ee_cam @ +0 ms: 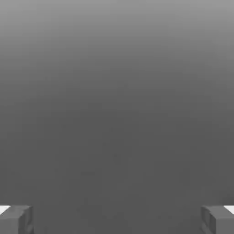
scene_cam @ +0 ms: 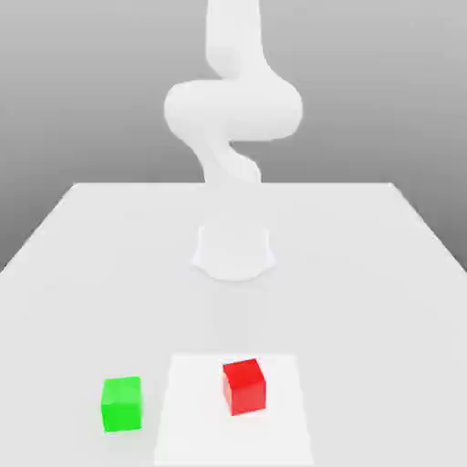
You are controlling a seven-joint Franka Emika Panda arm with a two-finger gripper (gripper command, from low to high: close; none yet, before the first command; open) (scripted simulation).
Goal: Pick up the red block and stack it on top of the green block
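Gripper [ee_cam: 117,220] wide open in hand view, holding nothing. In exterior view, not in hand view: red block [scene_cam: 244,387] on white square [scene_cam: 191,420], green block [scene_cam: 122,404] beside square, toward the exterior view's left.

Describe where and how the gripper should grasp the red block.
Grip the red block by two opposite upright side faces, probably coming straight down from above. It is a cube with its flat top exposed. It sits turned askew on the white patch, so the gripper should likely turn to match.
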